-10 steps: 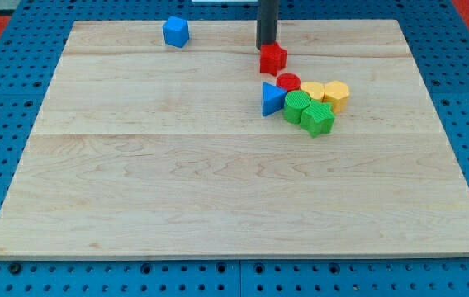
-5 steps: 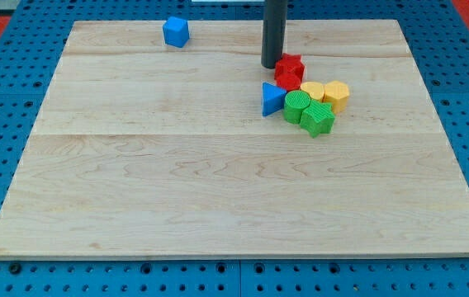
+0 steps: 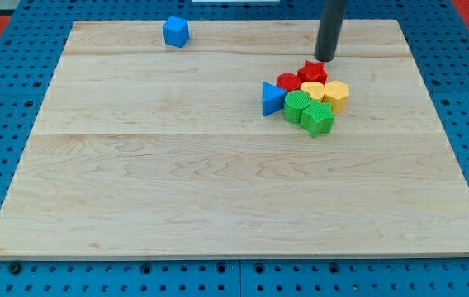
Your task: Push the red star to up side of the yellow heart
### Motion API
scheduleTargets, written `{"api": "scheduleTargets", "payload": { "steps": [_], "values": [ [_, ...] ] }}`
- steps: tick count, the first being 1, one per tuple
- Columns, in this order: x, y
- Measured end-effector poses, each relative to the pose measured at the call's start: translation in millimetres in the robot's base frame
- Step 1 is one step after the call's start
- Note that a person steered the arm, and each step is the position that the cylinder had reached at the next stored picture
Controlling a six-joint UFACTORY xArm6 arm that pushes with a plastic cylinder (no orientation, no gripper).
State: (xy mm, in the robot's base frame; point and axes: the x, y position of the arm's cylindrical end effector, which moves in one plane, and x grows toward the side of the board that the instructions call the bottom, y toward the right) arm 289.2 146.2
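The red star (image 3: 312, 73) sits on the wooden board (image 3: 177, 190), touching the top edge of the yellow heart (image 3: 312, 91). My tip (image 3: 325, 59) stands just above and slightly right of the red star, very close to it. The star and heart are part of a tight cluster right of the board's centre.
In the cluster are a red round block (image 3: 288, 82), a yellow hexagon (image 3: 338, 95), a blue triangle (image 3: 272, 99), a green round block (image 3: 296, 107) and a second green block (image 3: 318, 120). A blue cube (image 3: 176, 31) stands alone at the top left.
My tip moved right along the top of the cluster. The red star slid down and right, from above the red round block to the top of the yellow heart.
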Motion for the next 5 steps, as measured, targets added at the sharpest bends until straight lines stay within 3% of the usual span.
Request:
{"api": "scheduleTargets", "payload": {
  "steps": [1,2,3,5],
  "values": [
    [29,-17],
    [15,-13],
    [-5,-49],
    [-1,-254]
  ]
}}
